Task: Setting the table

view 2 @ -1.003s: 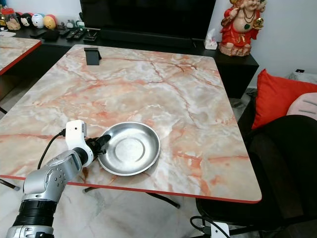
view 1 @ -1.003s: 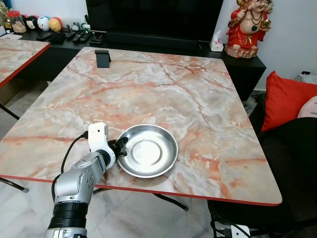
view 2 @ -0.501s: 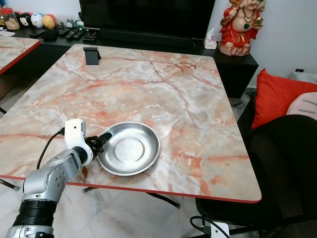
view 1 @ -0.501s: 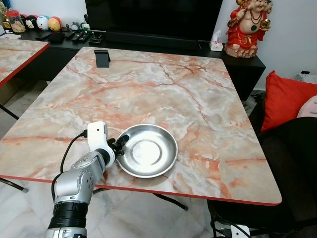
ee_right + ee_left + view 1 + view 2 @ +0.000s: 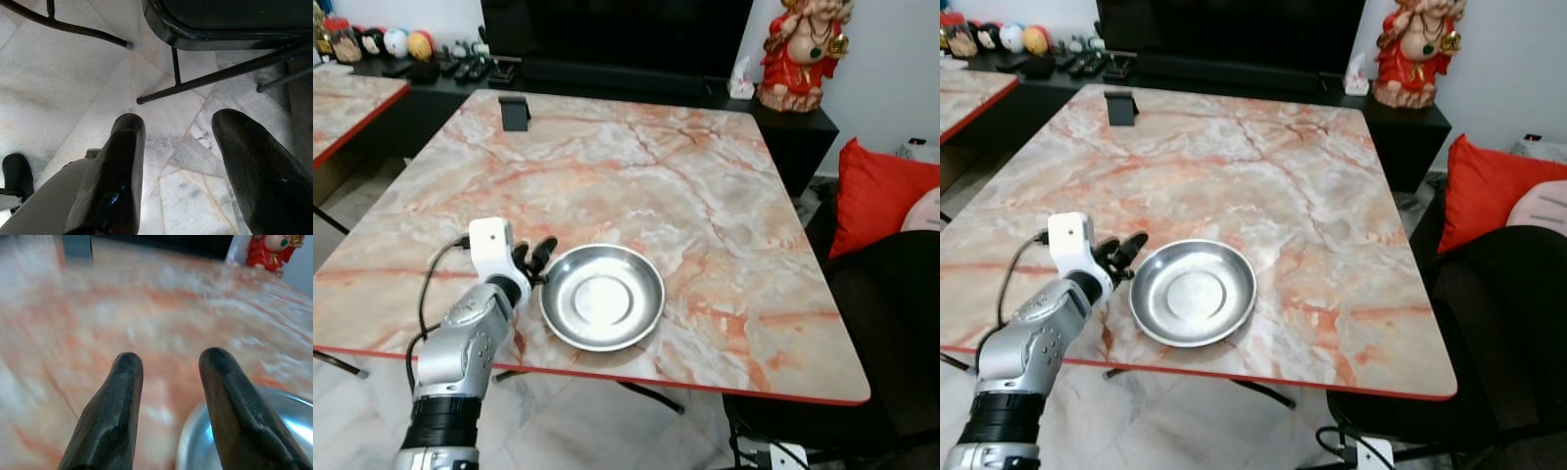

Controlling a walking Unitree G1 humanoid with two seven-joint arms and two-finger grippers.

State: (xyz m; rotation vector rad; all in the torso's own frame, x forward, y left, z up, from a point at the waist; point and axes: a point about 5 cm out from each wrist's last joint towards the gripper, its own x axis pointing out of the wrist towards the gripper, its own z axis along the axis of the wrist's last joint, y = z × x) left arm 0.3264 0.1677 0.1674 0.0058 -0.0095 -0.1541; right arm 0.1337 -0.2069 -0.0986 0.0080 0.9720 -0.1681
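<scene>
Left claw (image 5: 540, 257) spread, beside empty steel bowl (image 5: 602, 297) on marble table (image 5: 636, 176).

Even, bright indoor light over my head views; both sharp, only mild softness. The steel plate (image 5: 602, 297) shows a pale glare patch at its centre and the marble table (image 5: 636, 176) a soft sheen. My left wrist view is smeared with blur beyond my fingers (image 5: 115, 406). Right wrist view is dimmer, floor tiles (image 5: 73, 83) sharp, fingers soft.
</scene>
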